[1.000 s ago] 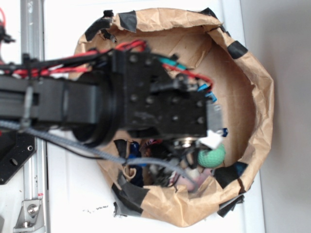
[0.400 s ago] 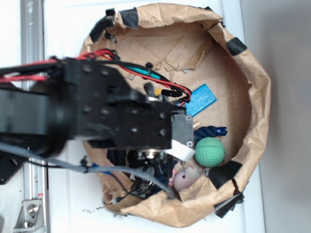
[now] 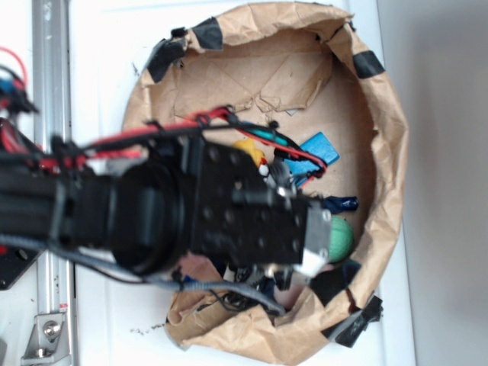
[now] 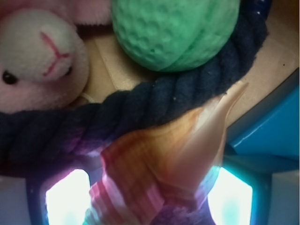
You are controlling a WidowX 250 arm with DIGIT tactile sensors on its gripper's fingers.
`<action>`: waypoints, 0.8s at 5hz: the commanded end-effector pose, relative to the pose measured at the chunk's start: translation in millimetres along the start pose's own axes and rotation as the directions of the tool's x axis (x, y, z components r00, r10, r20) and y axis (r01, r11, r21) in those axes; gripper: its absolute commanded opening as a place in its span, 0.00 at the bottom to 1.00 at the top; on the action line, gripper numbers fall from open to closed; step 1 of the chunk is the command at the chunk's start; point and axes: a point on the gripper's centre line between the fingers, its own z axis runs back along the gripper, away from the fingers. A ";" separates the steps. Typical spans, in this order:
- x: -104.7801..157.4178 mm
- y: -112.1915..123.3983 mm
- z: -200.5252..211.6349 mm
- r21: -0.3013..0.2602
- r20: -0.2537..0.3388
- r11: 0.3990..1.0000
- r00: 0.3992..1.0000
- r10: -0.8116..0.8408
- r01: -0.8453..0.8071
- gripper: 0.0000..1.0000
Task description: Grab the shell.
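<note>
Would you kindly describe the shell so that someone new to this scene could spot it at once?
In the wrist view, find the thick navy rope curving under the green ball. The shell lies just below it, its pale tip crossing the rope toward the blue block. Alone among soft toys, it is hard, orange-tan with cream stripes, tapering to a point.

You're looking straight down at a white tabletop (image 3: pixel 99 320) under bright, even light. An aluminium rail (image 3: pixel 50 69) runs along its left edge, with a bracket (image 3: pixel 47 329) at the bottom left corner. To the right, the white surface ends at a straight edge; beyond it is a plain grey floor (image 3: pixel 446 183). Small dark specks (image 3: pixel 149 329) lie on the table near the bottom.
</note>
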 end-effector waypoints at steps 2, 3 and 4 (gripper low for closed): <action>3.4 29.3 0.4 -0.117 -0.044 0.952 0.959 0.280 -0.283 0.00; 1.8 39.0 19.6 -0.123 -0.016 0.932 0.939 0.343 -0.342 0.00; -5.2 43.1 47.6 -0.121 0.005 0.916 0.923 0.386 -0.382 0.00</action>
